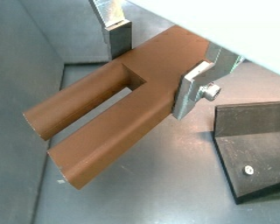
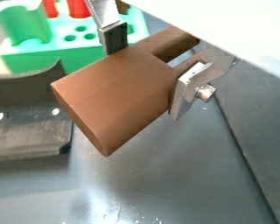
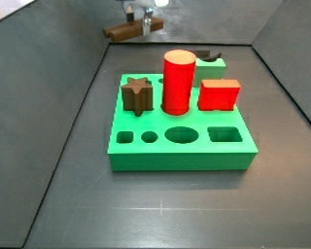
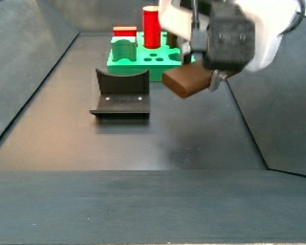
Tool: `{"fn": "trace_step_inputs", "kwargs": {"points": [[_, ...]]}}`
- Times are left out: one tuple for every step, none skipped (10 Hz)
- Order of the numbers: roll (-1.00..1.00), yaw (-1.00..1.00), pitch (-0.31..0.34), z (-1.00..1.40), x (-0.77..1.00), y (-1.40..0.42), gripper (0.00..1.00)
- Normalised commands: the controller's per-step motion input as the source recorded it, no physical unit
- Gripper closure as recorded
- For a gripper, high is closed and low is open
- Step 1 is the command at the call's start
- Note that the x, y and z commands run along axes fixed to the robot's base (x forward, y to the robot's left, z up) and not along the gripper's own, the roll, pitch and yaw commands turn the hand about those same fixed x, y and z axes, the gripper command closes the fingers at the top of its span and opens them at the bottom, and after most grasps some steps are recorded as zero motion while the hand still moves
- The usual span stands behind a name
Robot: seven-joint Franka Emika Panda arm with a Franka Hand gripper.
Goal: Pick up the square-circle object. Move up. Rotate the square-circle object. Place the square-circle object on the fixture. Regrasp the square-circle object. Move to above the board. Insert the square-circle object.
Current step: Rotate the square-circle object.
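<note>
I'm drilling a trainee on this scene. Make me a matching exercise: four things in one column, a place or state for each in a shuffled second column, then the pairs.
Things:
1. square-circle object
2. fixture
3. red cylinder
4. gripper

Places or states:
A. standing upright in the board
B. on the floor, nothing resting on it
C. shut on a brown piece, up in the air
D. held lying sideways between the silver fingers, off the floor

Pairs: 1-D, 2-B, 3-A, 4-C
</note>
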Motion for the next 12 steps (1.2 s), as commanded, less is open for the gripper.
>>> {"fn": "trace_step_inputs", "kwargs": {"points": [[0.00, -1.00, 0.001, -0.08, 0.02, 0.01, 1.00], [-0.01, -1.00, -0.003, -0.10, 0.05, 0.02, 1.00], [-0.01, -1.00, -0.004, -0.07, 0.05, 0.02, 1.00], [-0.01, -1.00, -0.005, -0.06, 0.04, 0.02, 1.00], [-0.01, -1.00, -0.006, -0.04, 0.04, 0.02, 1.00], [-0.01, -1.00, -0.006, -0.04, 0.04, 0.02, 1.00], [-0.01, -1.00, -0.007, -0.04, 0.04, 0.02, 1.00], [-0.01, -1.00, -0.007, -0.04, 0.04, 0.02, 1.00], [-0.01, -1.00, -0.007, -0.03, 0.04, 0.02, 1.00], [-0.01, -1.00, -0.008, -0.03, 0.04, 0.02, 1.00], [-0.01, -1.00, -0.008, -0.03, 0.04, 0.02, 1.00], [-0.02, -1.00, -0.008, -0.03, 0.04, 0.02, 1.00]]}}
